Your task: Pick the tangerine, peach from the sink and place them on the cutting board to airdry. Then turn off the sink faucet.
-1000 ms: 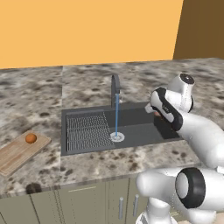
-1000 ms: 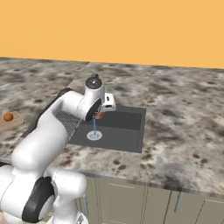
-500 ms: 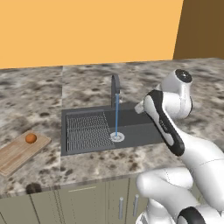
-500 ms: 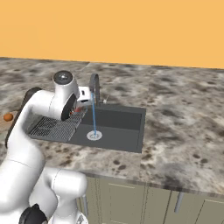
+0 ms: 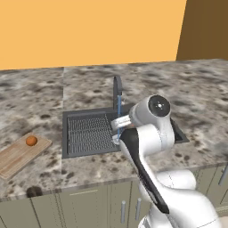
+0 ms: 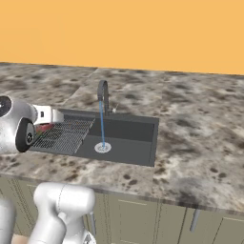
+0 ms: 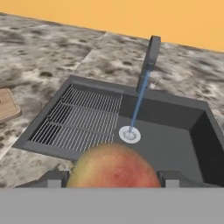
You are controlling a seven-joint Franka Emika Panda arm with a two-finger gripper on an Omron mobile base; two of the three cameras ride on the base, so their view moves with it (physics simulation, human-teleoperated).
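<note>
The gripper (image 7: 113, 178) pinches the peach (image 7: 113, 168) between its fingers, above the sink's (image 5: 73, 151) front edge. The tangerine (image 5: 31, 140) sits on the board (image 5: 15, 156) at the counter's (image 5: 35, 102) left front. Water (image 6: 101, 126) runs from the faucet (image 6: 103, 94) to the drain (image 6: 102, 147).

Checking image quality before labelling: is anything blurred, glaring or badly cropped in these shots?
Hand view: the peach held in the gripper looms soft-edged, cut by the frame bottom. Left base view: flat, even light, the arm blocks part of the sink. Right base view: no glare, water stream from the faucet reads clearly.
</note>
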